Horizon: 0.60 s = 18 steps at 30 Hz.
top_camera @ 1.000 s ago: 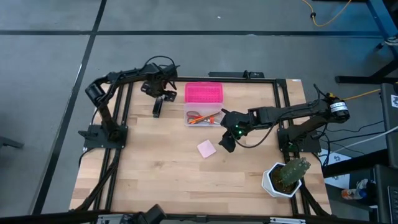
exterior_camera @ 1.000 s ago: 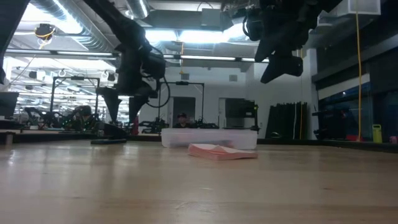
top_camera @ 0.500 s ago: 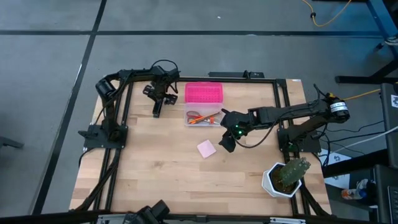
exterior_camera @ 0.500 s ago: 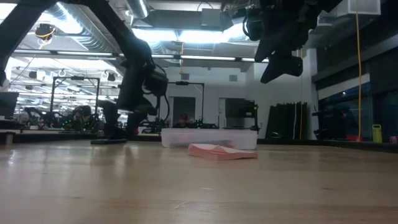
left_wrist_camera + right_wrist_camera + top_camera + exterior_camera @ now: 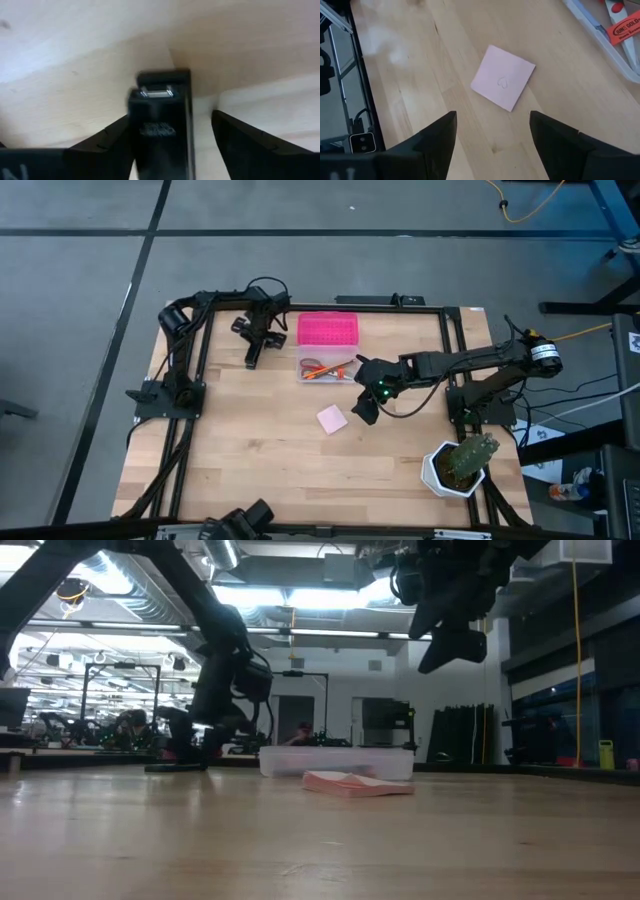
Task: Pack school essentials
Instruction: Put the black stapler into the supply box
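Observation:
A small black oblong item [image 5: 251, 357] lies on the table at the far left. My left gripper [image 5: 255, 336] points down over it, open, low to the table [image 5: 195, 737], one finger on each side of the item [image 5: 160, 132]. The clear box [image 5: 325, 368] holds red-handled scissors and an orange pencil, and its pink lid [image 5: 328, 330] lies beyond it. The pink square notepad [image 5: 332, 419] lies flat at mid-table. My right gripper [image 5: 365, 408] hangs open above the table, just right of the notepad [image 5: 502, 77]. My left gripper has the black item's long sides between its fingers, which come from above and lie across it. A clear gap shows beside one finger [image 5: 240, 140]. The other finger [image 5: 107, 145] stands close against the item, and I cannot tell whether it touches. The item lies flat on the table.
A cactus in a white pot [image 5: 458, 467] stands at the near right corner. A black frame [image 5: 190, 430] runs around the table's edges. Bare wood spreads across the near half of the table [image 5: 280, 470].
My left gripper has come down toward the table onto the black oblong item, still pointing down, until its fingers stand on either side of it. The item has stayed in place.

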Each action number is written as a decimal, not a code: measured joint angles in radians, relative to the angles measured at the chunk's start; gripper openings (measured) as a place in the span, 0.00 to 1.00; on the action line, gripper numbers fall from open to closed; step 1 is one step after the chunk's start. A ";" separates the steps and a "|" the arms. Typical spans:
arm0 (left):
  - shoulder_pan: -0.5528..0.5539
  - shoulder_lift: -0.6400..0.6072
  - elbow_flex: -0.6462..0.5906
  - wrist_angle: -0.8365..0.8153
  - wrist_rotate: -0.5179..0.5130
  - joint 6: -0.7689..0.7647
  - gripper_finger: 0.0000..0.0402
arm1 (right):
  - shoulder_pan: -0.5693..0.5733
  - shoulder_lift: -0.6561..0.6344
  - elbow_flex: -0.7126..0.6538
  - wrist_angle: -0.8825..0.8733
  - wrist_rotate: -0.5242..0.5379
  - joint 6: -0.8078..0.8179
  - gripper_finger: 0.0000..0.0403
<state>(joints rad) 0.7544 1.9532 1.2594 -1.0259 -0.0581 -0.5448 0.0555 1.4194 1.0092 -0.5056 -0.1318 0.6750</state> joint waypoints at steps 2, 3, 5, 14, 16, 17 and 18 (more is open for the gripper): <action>0.007 -0.004 0.001 0.005 -0.011 -0.001 0.56 | 0.000 0.000 0.000 0.002 0.000 0.000 0.62; 0.009 -0.004 0.002 0.001 -0.012 0.000 0.54 | 0.000 0.000 0.000 0.002 0.000 0.000 0.62; 0.012 -0.004 0.002 -0.013 -0.013 0.003 0.49 | 0.000 0.000 0.000 0.004 0.002 0.000 0.62; 0.005 -0.009 0.005 -0.016 0.005 0.003 0.30 | 0.000 0.000 0.000 0.007 0.007 -0.002 0.62; 0.005 -0.010 0.005 -0.020 0.016 0.003 0.26 | 0.000 0.000 0.000 0.007 0.007 -0.001 0.62; 0.004 -0.010 0.005 -0.027 0.018 0.002 0.26 | 0.000 0.000 0.000 0.007 0.007 0.001 0.62; 0.003 -0.012 0.005 -0.033 0.019 0.003 0.26 | 0.000 -0.003 0.000 0.005 0.005 0.003 0.62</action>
<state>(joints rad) 0.7569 1.9415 1.2644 -1.0591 -0.0387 -0.5423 0.0555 1.4167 1.0092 -0.5005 -0.1266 0.6782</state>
